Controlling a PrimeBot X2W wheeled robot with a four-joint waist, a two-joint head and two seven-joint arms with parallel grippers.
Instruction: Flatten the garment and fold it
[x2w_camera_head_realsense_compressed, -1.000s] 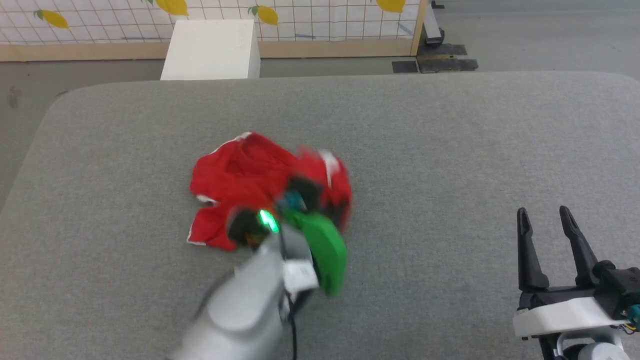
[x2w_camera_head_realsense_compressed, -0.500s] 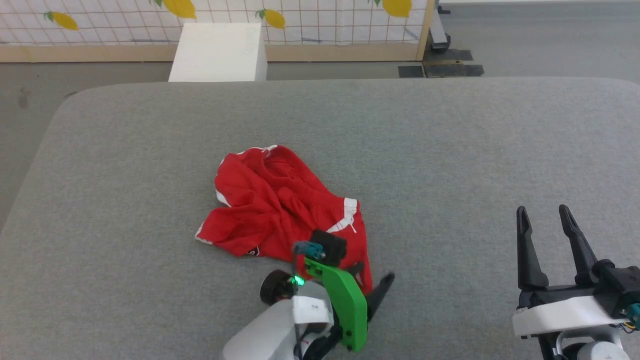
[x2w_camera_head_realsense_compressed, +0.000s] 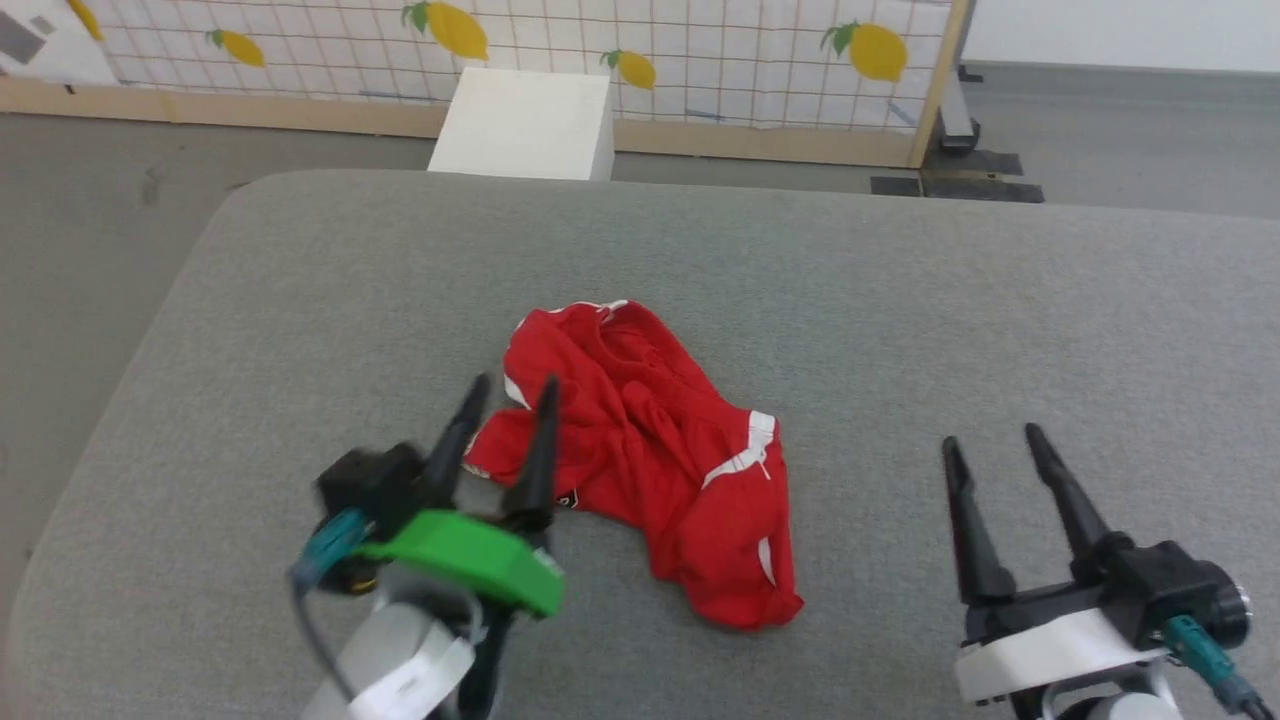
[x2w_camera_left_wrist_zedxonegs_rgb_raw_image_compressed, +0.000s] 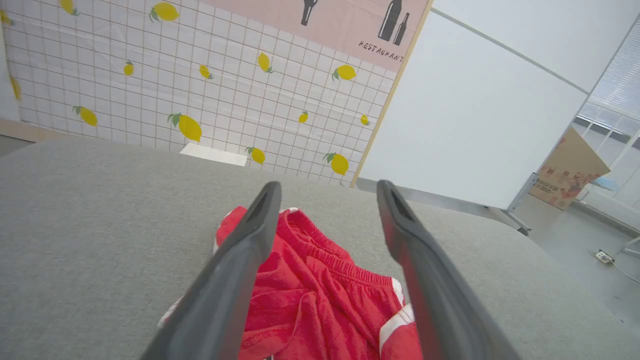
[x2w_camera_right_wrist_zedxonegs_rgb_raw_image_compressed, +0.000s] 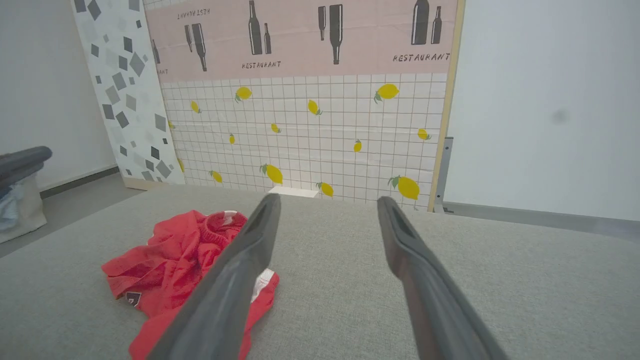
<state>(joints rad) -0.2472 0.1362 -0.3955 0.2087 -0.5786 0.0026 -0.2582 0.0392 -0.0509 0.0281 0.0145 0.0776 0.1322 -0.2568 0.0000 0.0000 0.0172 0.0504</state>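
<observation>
The head camera looks down from above onto the grey table (x2w_camera_head_realsense_compressed: 300, 300); the left wrist camera sits low, right by the garment (x2w_camera_left_wrist_zedxonegs_rgb_raw_image_compressed: 310, 290), facing the lemon wall (x2w_camera_left_wrist_zedxonegs_rgb_raw_image_compressed: 150, 75); the right wrist camera sits low, farther off; all three see the garment.

Thin red cloth garment (x2w_camera_head_realsense_compressed: 650, 450) lies crumpled on matt, felt-like grey table (x2w_camera_head_realsense_compressed: 900, 300).

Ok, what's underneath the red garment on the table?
The garment lies crumpled directly on the gray padded table, which shows all around it. The patch beneath its bunched folds is covered, so I cannot tell whether anything else is under there.
</observation>
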